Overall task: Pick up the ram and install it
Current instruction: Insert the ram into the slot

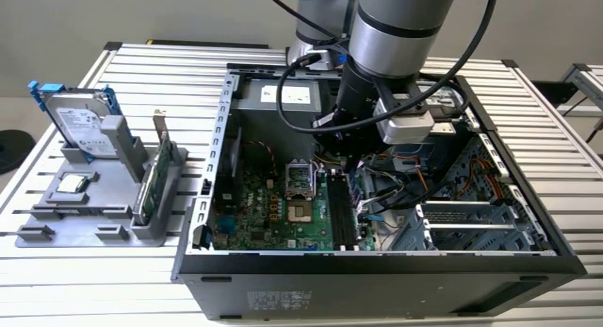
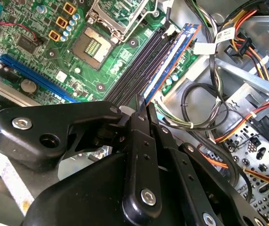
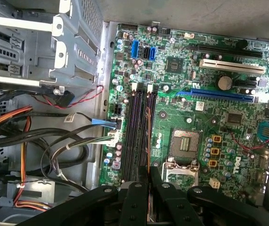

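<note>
In the exterior view, the arm reaches straight down into the open case (image 1: 377, 263) lying on the desk (image 1: 565, 164). Its tool (image 1: 351, 166) hangs low over the board (image 1: 273, 214), just past the socket (image 1: 299, 177) toward three o'clock. That is where the slots (image 1: 341, 214) run, so the pose looks chosen to line up with them. A tangle of cables (image 1: 400, 193) crowds in from three o'clock, with the drive cage (image 1: 471, 224) beyond. Out at nine o'clock, well apart, a grey stand (image 1: 75, 221) holds the drive (image 1: 85, 126) and a green card (image 1: 155, 175) upright.

In the second wrist view, the tool (image 2: 141, 101) is clamped on the ram (image 2: 172, 59). The blue-green stick is held on edge and runs parallel with the black slots (image 2: 139, 66), on the side away from the socket (image 2: 93, 44). I judge it is held this way so its lower edge can meet a slot squarely. I cannot tell whether it already sits in one. The cables (image 2: 205, 94) loop just beside it, on the metal floor of the case, the nearest thing to snag.

In the first wrist view, the ram (image 3: 148, 136) shows edge-on as a thin line running out from between the pinched fingers of the tool (image 3: 148, 172), lying along the slots (image 3: 136, 136). The socket (image 3: 183, 143) flanks it on one side and the cables (image 3: 54, 141) on the other.
</note>
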`<action>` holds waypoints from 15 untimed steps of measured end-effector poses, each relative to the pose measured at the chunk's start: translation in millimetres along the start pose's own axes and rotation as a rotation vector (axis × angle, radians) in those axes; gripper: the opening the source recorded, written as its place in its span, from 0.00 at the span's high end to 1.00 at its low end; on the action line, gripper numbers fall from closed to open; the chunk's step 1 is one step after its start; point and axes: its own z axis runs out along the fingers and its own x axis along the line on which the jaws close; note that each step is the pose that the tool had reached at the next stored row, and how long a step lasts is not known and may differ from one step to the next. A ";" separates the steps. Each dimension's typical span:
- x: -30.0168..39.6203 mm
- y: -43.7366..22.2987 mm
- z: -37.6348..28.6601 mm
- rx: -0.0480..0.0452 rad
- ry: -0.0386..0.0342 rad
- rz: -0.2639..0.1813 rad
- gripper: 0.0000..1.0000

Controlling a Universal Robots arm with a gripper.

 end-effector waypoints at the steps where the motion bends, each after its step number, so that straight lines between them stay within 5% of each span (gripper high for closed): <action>1: 0.0 0.0 0.0 0.0000 0.0000 0.000 1.00; 7: 0.4 0.1 2.5 -0.0002 0.0002 0.008 1.00; 15: 1.3 0.4 8.6 0.0003 0.0017 0.082 1.00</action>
